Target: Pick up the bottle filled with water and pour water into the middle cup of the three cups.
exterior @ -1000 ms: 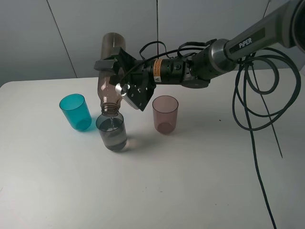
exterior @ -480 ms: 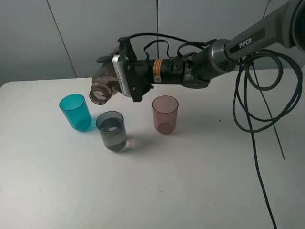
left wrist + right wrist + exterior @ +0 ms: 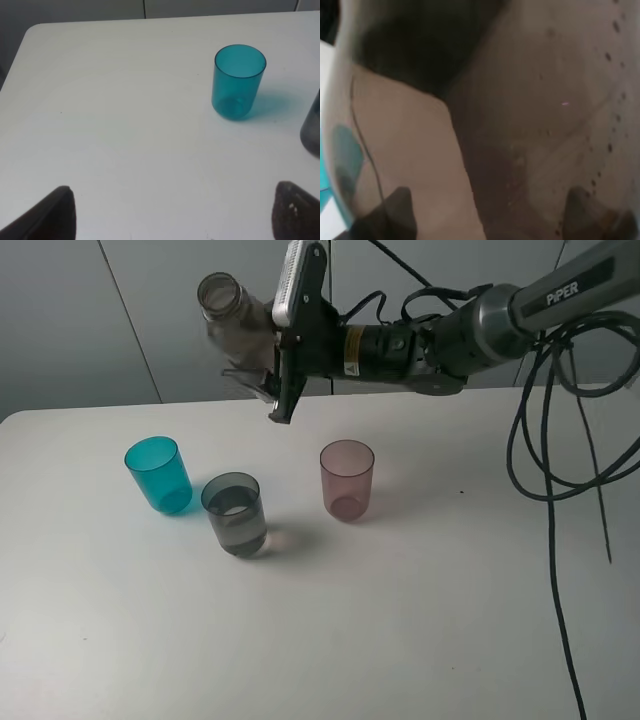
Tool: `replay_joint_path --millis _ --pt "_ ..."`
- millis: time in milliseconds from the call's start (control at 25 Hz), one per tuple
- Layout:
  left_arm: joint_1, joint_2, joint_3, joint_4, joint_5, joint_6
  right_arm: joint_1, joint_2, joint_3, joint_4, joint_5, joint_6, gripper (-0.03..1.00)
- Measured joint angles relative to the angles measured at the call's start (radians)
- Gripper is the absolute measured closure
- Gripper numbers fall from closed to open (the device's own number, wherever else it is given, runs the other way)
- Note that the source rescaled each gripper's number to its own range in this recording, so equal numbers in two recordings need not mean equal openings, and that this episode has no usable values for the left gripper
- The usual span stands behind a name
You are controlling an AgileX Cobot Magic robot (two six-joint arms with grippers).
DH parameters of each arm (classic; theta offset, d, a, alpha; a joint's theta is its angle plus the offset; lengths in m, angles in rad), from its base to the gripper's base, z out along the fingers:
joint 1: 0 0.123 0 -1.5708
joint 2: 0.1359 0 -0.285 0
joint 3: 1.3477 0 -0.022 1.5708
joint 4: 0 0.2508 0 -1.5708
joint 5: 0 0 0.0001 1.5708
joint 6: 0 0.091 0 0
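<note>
Bottle (image 3: 235, 320) is pinched in the right gripper (image 3: 262, 360), held high behind the cups with its open neck angled upward — presumably so nothing more spills. Middle cup (image 3: 235, 515) holds water. Left gripper (image 3: 170, 215) stands spread, idle. Jaw contact is hidden; the right wrist view shows only blurred bottle wall.

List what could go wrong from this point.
1. The right gripper holds the bottle tilted in the air, mouth up and left; a loose grip could drop it onto the teal cup or the grey cup below.
2. The grey cup holds water; a low pass of the arm might tip it.
3. Leftover drops may fall on the table.
</note>
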Motion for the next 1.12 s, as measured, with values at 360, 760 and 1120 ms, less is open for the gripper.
replay_joint_path --millis 360,760,1120 --pt "0.000 0.000 0.000 0.000 0.000 0.002 -0.192 -0.078 0.070 -0.019 0.002 0.384 0.97" --pt "0.000 0.000 0.000 0.000 0.000 0.002 -0.385 -0.129 0.283 0.087 0.057 0.398 0.97" --pt "0.000 0.000 0.000 0.000 0.000 0.002 -0.415 -0.078 0.346 0.335 0.063 0.235 0.97"
